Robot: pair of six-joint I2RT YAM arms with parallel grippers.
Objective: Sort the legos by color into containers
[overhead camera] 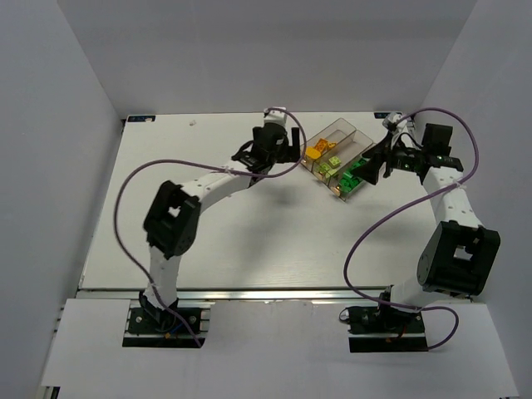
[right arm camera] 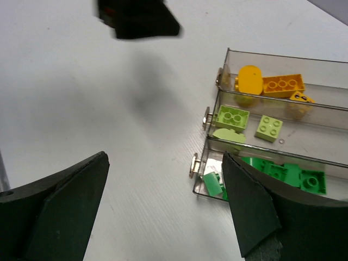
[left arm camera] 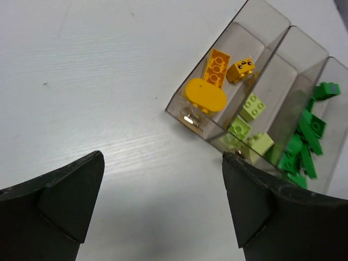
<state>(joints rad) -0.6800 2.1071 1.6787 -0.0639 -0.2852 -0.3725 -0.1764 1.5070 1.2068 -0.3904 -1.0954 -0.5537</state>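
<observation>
Three joined clear smoky bins [overhead camera: 347, 133] sit at the table's back right. One holds orange-yellow bricks [left arm camera: 215, 68], the middle one pale lime bricks [left arm camera: 253, 106], the third dark green bricks [left arm camera: 307, 133]. In the right wrist view the same bins show orange-yellow bricks [right arm camera: 281, 85], lime bricks [right arm camera: 232, 118] and dark green bricks [right arm camera: 288, 173]. My left gripper [left arm camera: 163, 201] is open and empty, over bare table just left of the bins. My right gripper [right arm camera: 166, 206] is open and empty, beside the near end of the green bin.
The white table [overhead camera: 249, 241] is walled by grey panels on three sides. Purple cables loop over both arms [overhead camera: 125, 191]. The left gripper's dark body [right arm camera: 138, 19] shows at the top of the right wrist view.
</observation>
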